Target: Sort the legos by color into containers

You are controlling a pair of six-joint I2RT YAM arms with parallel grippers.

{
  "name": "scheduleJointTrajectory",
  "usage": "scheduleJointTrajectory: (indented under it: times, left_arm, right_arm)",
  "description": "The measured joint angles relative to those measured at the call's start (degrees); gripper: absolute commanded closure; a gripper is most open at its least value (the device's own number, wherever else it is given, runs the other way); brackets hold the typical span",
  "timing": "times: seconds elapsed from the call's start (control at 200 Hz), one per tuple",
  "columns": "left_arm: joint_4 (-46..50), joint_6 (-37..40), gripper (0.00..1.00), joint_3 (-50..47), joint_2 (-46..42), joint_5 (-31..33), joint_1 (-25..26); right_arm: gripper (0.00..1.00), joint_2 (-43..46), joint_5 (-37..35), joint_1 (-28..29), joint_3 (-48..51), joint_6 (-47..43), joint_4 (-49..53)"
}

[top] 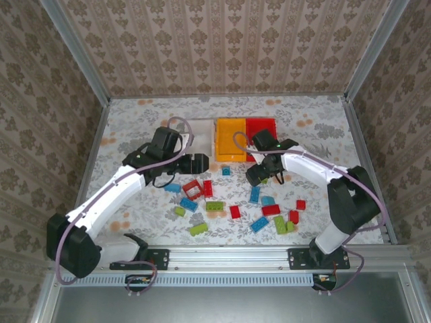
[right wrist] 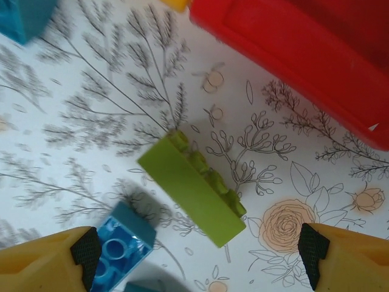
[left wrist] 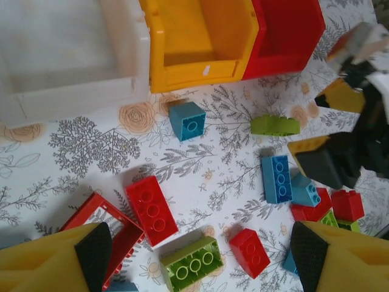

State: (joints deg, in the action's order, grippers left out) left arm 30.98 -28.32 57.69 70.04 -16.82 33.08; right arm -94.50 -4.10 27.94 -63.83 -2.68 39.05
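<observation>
Three containers stand in a row at the back: white [top: 202,126], yellow-orange [top: 230,156] and red [top: 262,121]. Red, blue and lime legos lie scattered on the table in front of them, among them a red brick [left wrist: 152,210], a lime brick [left wrist: 191,263] and a blue brick [left wrist: 276,177]. My left gripper [top: 196,161] hangs open over these, fingers [left wrist: 91,249] wide, holding nothing. My right gripper [top: 259,176] is open too. A lime brick [right wrist: 191,188] lies on its side on the table between its fingers [right wrist: 313,252], just in front of the red bin [right wrist: 292,55].
A hollow red frame piece [top: 192,189] lies by the left gripper. A blue brick [right wrist: 115,249] sits close to my right gripper's left finger. The two grippers are close together [left wrist: 340,158]. Metal posts and patterned walls ring the table [top: 135,128].
</observation>
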Motion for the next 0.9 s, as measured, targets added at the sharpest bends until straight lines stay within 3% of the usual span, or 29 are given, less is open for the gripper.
scheduleJointTrajectory:
  times: [0.285, 0.685, 0.9]
  left_arm:
    - [-1.62, -1.11, 0.20, -2.34, -1.22, 0.17, 1.73]
    - [-1.92, -1.53, 0.22, -2.34, -1.22, 0.59, 1.79]
    - [-1.90, -1.73, 0.22, -2.10, -1.14, 1.18, 2.12]
  right_arm:
    - [0.27, -7.50, -4.52, 1.20, -2.75, 0.04, 0.42]
    - [0.77, -10.73, -4.13, 1.20, -4.04, 2.69, -0.59]
    - [0.83, -8.55, -4.11, 0.81, -4.04, 5.11, -1.11]
